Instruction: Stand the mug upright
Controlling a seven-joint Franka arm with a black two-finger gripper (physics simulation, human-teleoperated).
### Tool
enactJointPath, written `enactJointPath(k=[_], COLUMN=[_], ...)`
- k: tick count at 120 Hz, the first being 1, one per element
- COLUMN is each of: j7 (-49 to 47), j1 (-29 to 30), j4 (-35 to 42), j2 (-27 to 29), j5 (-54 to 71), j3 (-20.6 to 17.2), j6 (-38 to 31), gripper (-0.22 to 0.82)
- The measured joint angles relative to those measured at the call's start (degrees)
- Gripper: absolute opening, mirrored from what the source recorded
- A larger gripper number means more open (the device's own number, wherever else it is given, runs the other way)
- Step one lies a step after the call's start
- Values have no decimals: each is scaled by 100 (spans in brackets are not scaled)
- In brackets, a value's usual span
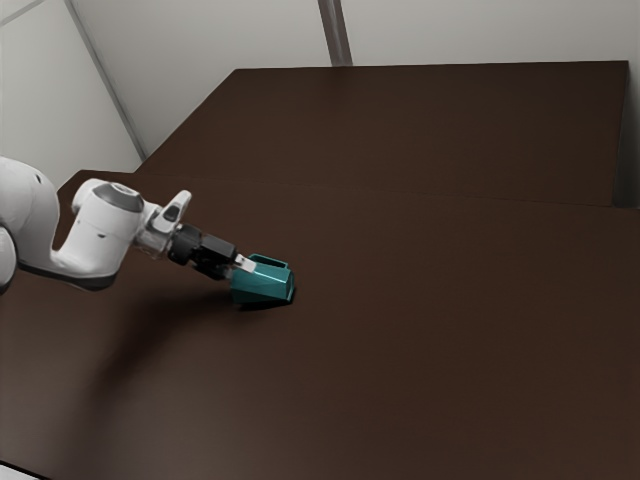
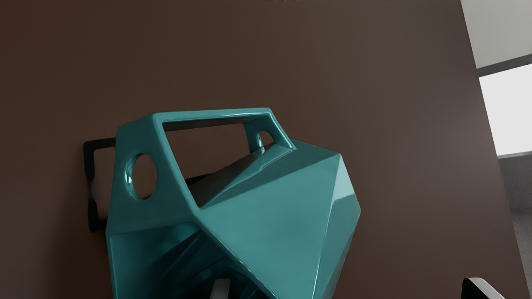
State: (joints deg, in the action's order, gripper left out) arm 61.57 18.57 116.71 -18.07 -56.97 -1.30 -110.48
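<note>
straddling the wall of a teal mug (image 1: 264,284) lying on its side on the table (image 1: 420,330), the claw (image 1: 243,266) gapes wide, gripping nothing.

Teal mug (image 2: 270,232), plain dark-brown table (image 1: 420,340), white arm (image 1: 100,240), black claw (image 1: 243,267), pale grey wall (image 1: 480,30)
</note>
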Motion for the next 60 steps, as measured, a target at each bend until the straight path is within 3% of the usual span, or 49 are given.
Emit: enactJointPath(k=[11, 43, 60], j7=[26, 95, 156], j1=[-10, -15, -16], j4=[-5, -6, -6], j2=[-54, -64, -67], j5=[-119, -254, -303], j3=[-2, -17, -17], j6=[54, 170, 208], gripper=[54, 8, -6])
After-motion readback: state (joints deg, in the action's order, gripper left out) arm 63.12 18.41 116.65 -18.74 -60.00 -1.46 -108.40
